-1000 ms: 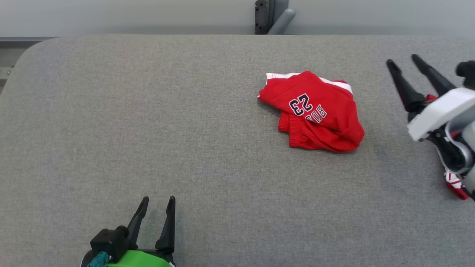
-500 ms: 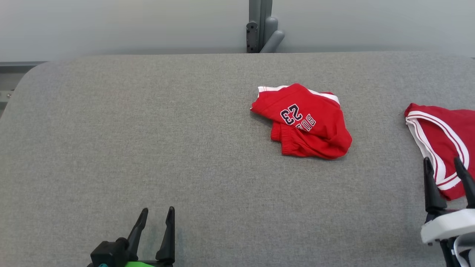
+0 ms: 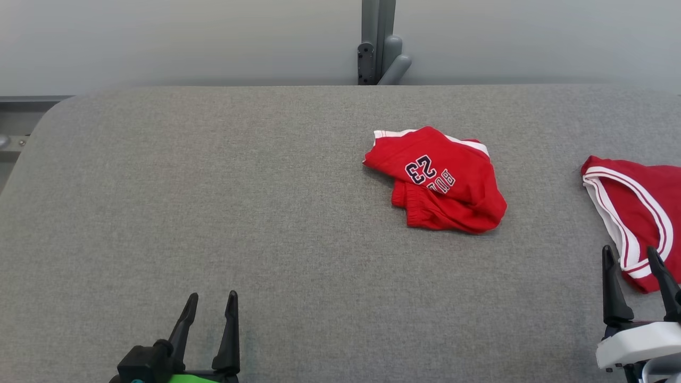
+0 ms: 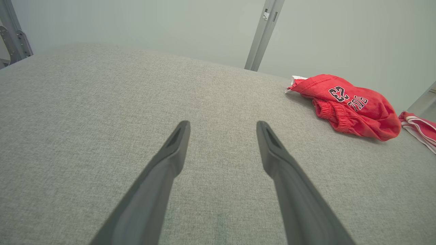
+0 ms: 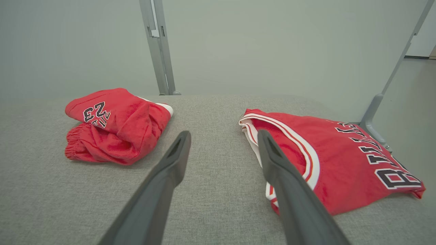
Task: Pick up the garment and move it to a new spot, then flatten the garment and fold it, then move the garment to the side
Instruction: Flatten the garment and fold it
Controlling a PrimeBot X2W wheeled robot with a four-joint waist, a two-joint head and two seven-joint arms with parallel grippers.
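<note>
Head view: the grey fabric worktop (image 3: 213,186) runs from a rounded far-left corner across to the picture's right border. Its far edge lies in front of a pale wall with a metal post (image 3: 378,48) at the middle. The crumpled red shorts (image 3: 441,181) lie right of centre, nearer the far edge than the near one. The folded red jersey (image 3: 638,213) lies towards the right edge, well apart from the shorts, with a bare strip between them. The whole left half is open cloth. The left gripper (image 3: 213,295) sits at the near edge, jaws apart and holding nothing. The right gripper (image 3: 629,250) is at the near right with its jaws spread, its tips by the jersey's near corner.

Left wrist view: the left gripper (image 4: 223,124) has its fingers wide over bare worktop (image 4: 85,102). The shorts (image 4: 347,105) are far off to the right by the far edge, and the jersey (image 4: 420,127) lies to their right.

Right wrist view: the right gripper (image 5: 223,134) is spread and grips nothing. Its fingers frame the bare strip, with the shorts (image 5: 115,126) to the left and the jersey (image 5: 340,160) to the right. The jersey reaches close to the worktop's right edge. Neither finger touches it.
</note>
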